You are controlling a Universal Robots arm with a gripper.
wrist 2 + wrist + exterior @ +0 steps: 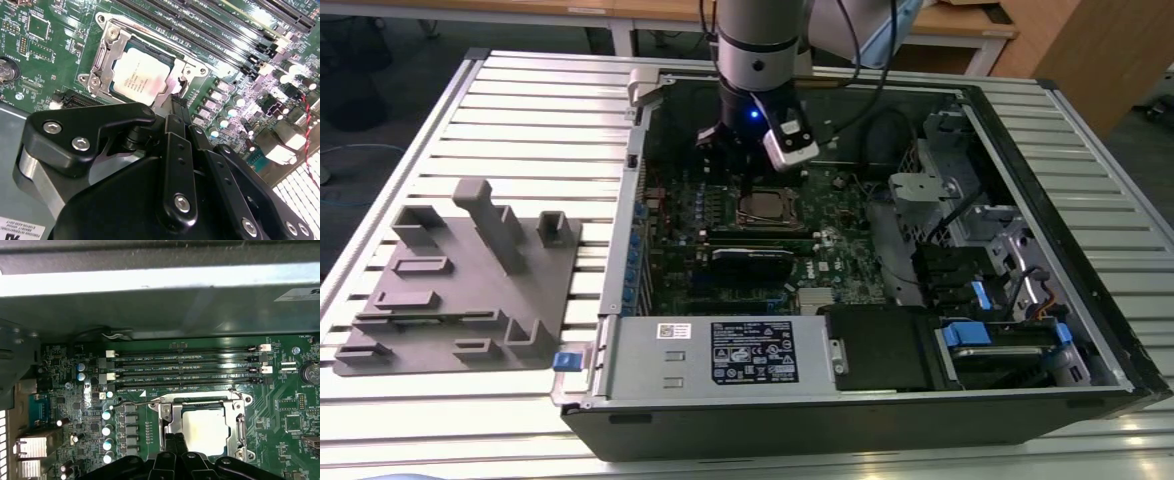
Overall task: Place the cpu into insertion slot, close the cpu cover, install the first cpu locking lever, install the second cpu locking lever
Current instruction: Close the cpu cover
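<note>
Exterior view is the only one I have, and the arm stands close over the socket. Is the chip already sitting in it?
Observer: Yes. In the second wrist view the chip lies flat, with its pale metal top facing up.
Operator: And the cover, is it down?
Observer: In the first wrist view the silver cover lies down around the chip's edges.
Operator: Where exactly is the gripper?
Observer: In the second wrist view the gripper is at one edge of the cover, beside the chip.
</note>
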